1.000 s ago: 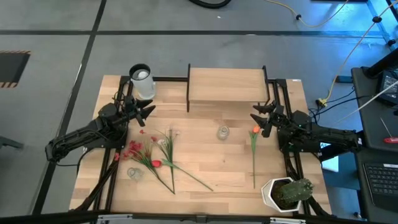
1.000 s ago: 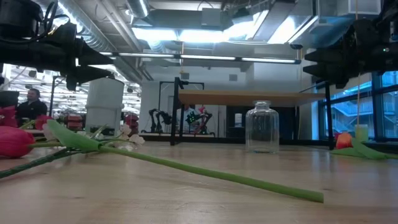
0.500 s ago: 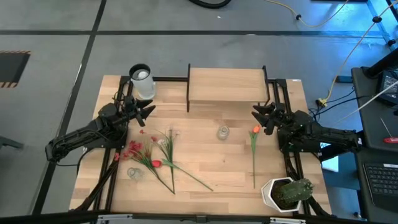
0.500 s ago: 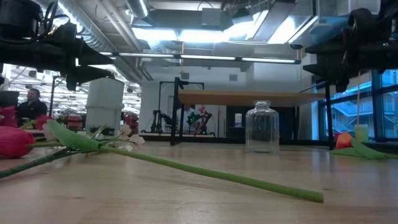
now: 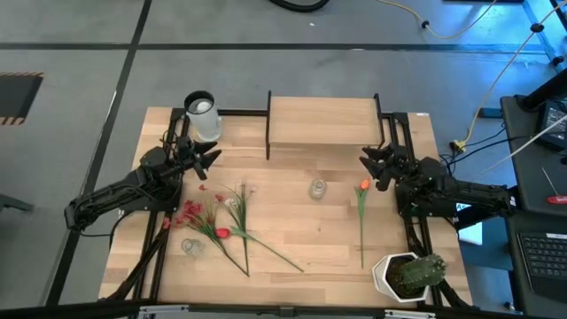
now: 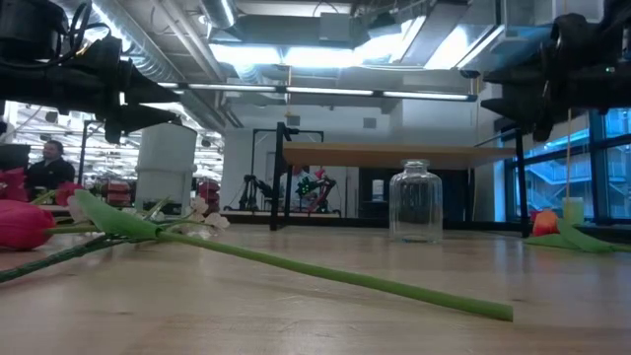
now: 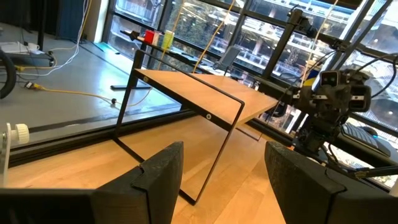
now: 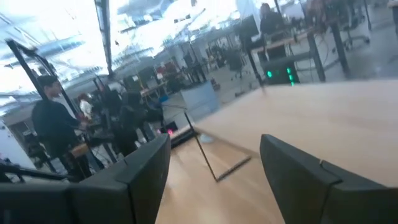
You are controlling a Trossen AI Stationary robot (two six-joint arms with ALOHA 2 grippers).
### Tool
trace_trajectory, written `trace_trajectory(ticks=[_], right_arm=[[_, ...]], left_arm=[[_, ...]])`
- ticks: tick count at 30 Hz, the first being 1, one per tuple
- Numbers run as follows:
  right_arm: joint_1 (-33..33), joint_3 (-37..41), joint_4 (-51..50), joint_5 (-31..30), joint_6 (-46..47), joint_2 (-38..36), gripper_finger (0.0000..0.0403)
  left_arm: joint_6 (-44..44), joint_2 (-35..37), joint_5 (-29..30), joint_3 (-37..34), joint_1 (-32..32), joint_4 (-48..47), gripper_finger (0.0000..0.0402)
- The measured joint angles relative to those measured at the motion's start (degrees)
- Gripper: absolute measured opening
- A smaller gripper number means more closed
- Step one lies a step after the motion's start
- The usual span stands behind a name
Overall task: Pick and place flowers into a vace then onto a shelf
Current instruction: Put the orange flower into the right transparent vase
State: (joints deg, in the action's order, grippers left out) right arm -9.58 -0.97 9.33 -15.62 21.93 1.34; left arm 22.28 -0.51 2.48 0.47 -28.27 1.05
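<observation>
Risk: right gripper (image 5: 366, 160), jaws apart and empty, hovers just above-behind the orange tulip (image 5: 363, 185) lying on the worktop (image 5: 301, 235), w/ glass vase (image 5: 317, 189) beside it, so a careless descent could squash the bloom or miss its thin stem; left gripper (image 5: 213, 158) likewise released, flowers (image 5: 213, 221) below it.

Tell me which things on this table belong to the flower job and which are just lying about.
Belongs to the job:
orange tulip on a long green stem
bunch of red and white flowers
clear glass jar
light-wood shelf on black legs

Just lying about:
green cactus in a white pot
white cylinder
</observation>
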Motion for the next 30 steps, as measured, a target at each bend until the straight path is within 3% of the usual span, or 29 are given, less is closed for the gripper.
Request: trace_trajectory(ticks=[8, 13, 23, 30], right_arm=[[0.0, -10.3, -3.5, -2.2, -9.9, 4.3, 0.0251], [0.0, -22.7, -17.6, -3.5, -8.0, 13.4, 0.0251], [0.3, -49.0, -56.1, -3.8, 22.9, 38.4, 0.0251], [3.7, -55.4, -73.4, 4.3, 44.9, 51.9, 0.0251]], left_arm=[[-0.4, 0.0, 0.1, 0.0, 0.0, 0.0, 0.0219], [-4.1, 0.0, 0.1, 0.0, 0.0, 0.0, 0.0219], [-5.6, 0.0, 1.0, 0.0, 0.0, 0.0, 0.0219], [-5.5, 0.0, 2.9, 0.0, 0.0, 0.7, 0.0219]])
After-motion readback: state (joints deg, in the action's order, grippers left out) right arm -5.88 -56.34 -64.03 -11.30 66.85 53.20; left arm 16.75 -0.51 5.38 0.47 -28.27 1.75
